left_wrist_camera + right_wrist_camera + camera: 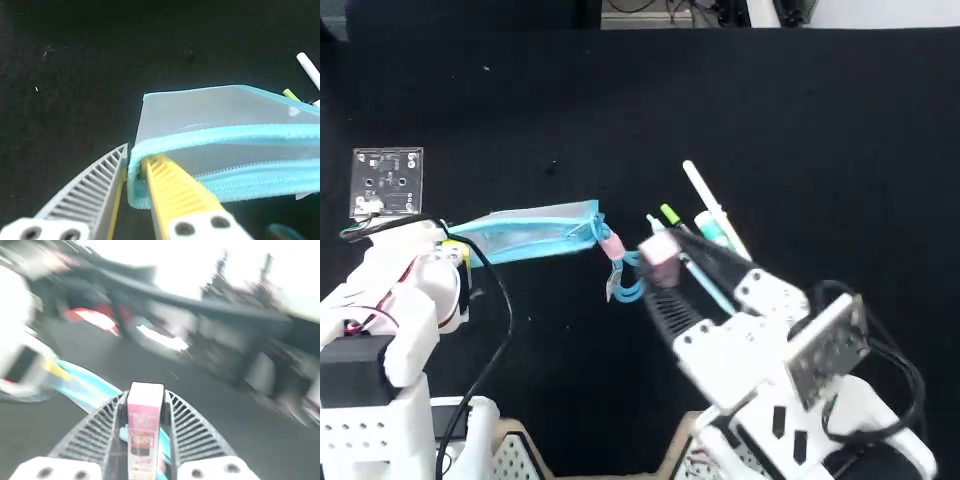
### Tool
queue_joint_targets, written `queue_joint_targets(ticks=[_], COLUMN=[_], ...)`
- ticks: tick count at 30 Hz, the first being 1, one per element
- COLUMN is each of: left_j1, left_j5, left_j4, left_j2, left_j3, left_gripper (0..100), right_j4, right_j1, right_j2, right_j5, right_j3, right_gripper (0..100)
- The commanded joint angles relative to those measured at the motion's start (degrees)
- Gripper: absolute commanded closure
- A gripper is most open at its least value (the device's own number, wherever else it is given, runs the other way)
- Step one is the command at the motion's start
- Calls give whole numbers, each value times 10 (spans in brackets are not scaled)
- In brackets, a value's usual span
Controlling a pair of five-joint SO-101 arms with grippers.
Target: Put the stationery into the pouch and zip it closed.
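Two tight grips: left claw (136, 159) on pouch (225, 115) end, right claw (145, 394) w/ pink eraser (144, 430)

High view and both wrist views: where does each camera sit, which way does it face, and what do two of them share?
High view: above the table, looking down at the pouch, the left gripper at its end and the right gripper holding a pink eraser.
Left wrist view: on the left arm, facing along its own gripper, shut on the pouch's corner.
Right wrist view: on the right arm, facing over the held eraser toward the pouch.
Shared: all three show the pouch.
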Motion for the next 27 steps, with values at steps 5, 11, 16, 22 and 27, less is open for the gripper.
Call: queue_joint_targets(ticks=[5, 11, 16, 22, 27], left_j1=[-1, -1, -1, 61, 82], left_j5=[10, 112, 155, 163, 162], left_j4=[-3, -3, -3, -3, -3], left_j2=[4, 4, 4, 4, 4], left_j3=[15, 17, 17, 28, 38], left_gripper=[970, 970, 970, 970, 970], right_j4=[-195, -353, -456, -614, -622], right_j1=[-48, -48, -92, -137, -135], right_j2=[-7, -7, -2, -3, -7], right_j5=[-7, -9, -8, -5, -5], right_j3=[109, 189, 266, 361, 392], right_gripper=[986, 986, 986, 987, 987])
